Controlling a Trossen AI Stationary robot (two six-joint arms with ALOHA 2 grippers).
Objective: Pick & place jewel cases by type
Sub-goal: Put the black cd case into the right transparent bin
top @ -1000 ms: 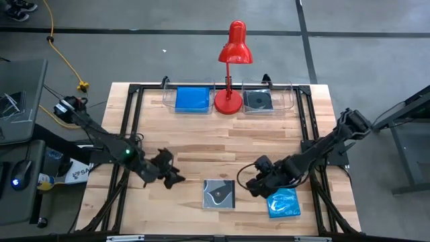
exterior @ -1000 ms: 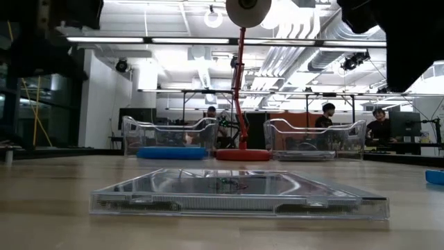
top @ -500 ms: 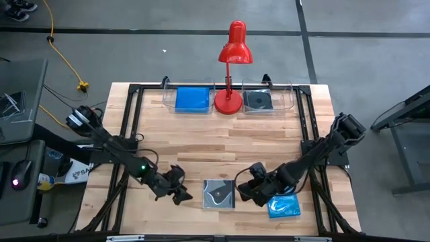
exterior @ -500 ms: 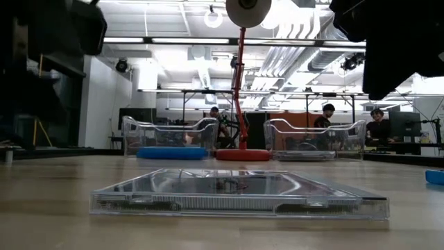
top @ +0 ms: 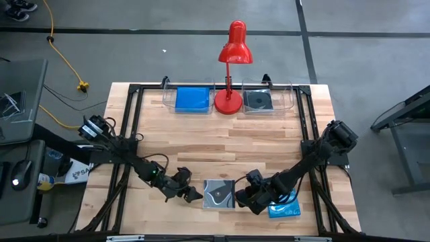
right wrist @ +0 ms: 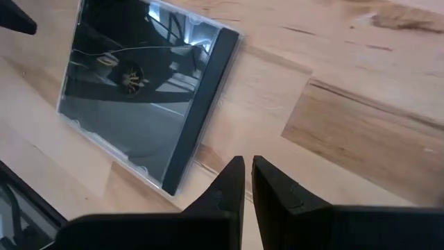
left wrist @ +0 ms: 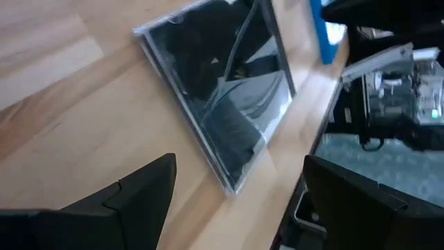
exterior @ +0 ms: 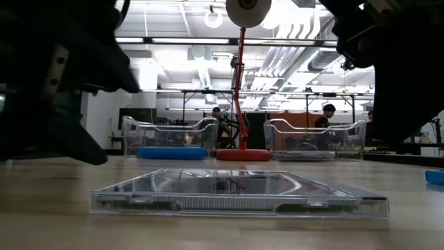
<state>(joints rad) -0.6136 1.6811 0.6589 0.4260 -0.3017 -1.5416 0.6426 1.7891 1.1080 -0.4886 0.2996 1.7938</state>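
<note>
Item: dark jewel case [top: 220,194], lying flat at the table's [top: 269,144] near edge, between both arms. Left gripper [top: 193,195], fingers spread wide, just beside its left edge. Right gripper [top: 240,197], fingers pressed together and empty, at its right edge; about equally near.
</note>
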